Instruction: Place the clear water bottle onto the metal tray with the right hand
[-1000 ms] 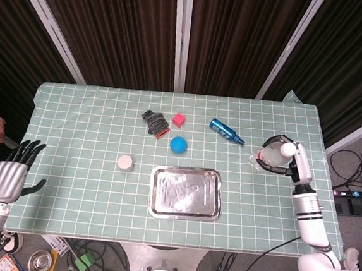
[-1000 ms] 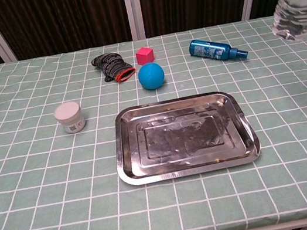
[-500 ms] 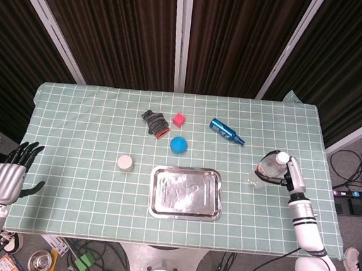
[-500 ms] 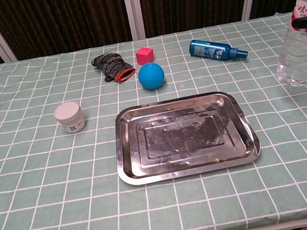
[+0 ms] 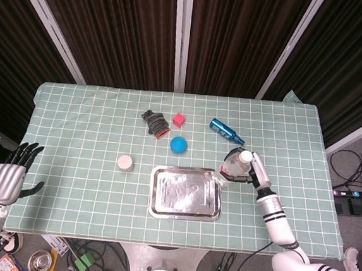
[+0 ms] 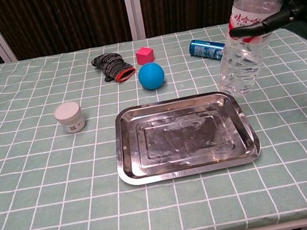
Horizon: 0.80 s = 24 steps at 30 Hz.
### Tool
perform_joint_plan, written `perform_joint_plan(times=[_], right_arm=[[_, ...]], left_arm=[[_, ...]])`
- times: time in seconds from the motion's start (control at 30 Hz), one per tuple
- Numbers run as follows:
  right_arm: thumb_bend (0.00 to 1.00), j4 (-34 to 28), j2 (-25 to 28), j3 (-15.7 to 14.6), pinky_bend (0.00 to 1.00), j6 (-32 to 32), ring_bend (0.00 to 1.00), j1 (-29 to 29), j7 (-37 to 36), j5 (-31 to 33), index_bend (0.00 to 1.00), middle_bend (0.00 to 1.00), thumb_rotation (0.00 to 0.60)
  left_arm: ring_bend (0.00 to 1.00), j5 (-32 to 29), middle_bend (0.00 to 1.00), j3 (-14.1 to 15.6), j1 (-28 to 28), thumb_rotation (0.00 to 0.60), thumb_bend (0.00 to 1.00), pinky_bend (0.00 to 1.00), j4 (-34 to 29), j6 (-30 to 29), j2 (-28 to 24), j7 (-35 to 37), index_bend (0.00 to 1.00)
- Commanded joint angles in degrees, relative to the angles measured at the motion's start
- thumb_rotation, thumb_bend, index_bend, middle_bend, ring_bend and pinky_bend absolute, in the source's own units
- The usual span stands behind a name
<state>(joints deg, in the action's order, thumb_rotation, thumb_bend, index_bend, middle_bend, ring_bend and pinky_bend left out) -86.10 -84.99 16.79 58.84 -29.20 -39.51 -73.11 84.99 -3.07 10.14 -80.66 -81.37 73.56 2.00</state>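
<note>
My right hand (image 6: 296,11) (image 5: 252,171) grips the clear water bottle (image 6: 247,24) (image 5: 234,166) around its labelled upper part. The bottle is upright with a white cap, and its base hangs just past the far right corner of the metal tray (image 6: 184,136) (image 5: 185,192). The tray lies flat at the front middle of the checked cloth with nothing on it. My left hand (image 5: 9,176) rests open at the table's left edge, seen only in the head view.
A blue spray bottle (image 6: 207,49) lies behind the held bottle. A blue ball (image 6: 151,75), a pink cube (image 6: 144,54) and a dark glove (image 6: 112,65) sit behind the tray. A small white jar (image 6: 69,117) stands to the tray's left.
My right hand has carried the bottle leftward from the table's right side to the tray's far right corner. The left hand has stayed put.
</note>
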Motion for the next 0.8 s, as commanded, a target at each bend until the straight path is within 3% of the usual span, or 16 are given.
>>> perform_joint_plan(times=[0.03, 0.17, 0.43, 0.57, 0.8], right_arm=[[0.17, -2.06, 6.20, 0.19, 0.43, 3.66, 0.40, 4.18, -0.24, 0.03, 0.76, 0.59, 0.600], [0.18, -1.43, 8.59, -0.44, 0.43, 4.79, 0.40, 7.04, -2.64, 1.32, 0.76, 0.59, 0.600], [0.17, -3.02, 2.02, -0.52, 0.43, 0.34, 0.40, 0.67, 0.44, -2.21, 0.76, 0.59, 0.600], [0.17, -2.54, 1.10, -0.18, 0.43, -0.66, 0.40, 0.07, 0.42, -0.50, 0.76, 0.59, 0.600], [0.17, -0.35, -3.62, -2.41, 0.43, -4.34, 0.40, -1.89, -1.81, -1.39, 0.76, 0.59, 0.600]], left_arm=[[0.09, -0.13, 0.18, -0.16, 0.21, 0.600, 0.23, 0.19, 0.37, 0.25, 0.37, 0.42, 0.16], [0.09, 0.09, 0.18, 0.15, 0.25, 0.600, 0.23, 0.19, 0.84, 0.48, 0.89, 0.65, 0.16], [0.09, -0.06, 0.18, 0.05, -0.08, 0.600, 0.23, 0.19, -0.06, -0.17, 0.55, -0.51, 0.16], [0.09, 0.06, 0.18, 0.02, -0.30, 0.600, 0.23, 0.19, -0.50, -0.72, 0.40, -0.66, 0.16], [0.09, -0.45, 0.18, 0.33, -0.68, 0.600, 0.23, 0.19, 0.24, -0.39, 0.70, -0.54, 0.16]])
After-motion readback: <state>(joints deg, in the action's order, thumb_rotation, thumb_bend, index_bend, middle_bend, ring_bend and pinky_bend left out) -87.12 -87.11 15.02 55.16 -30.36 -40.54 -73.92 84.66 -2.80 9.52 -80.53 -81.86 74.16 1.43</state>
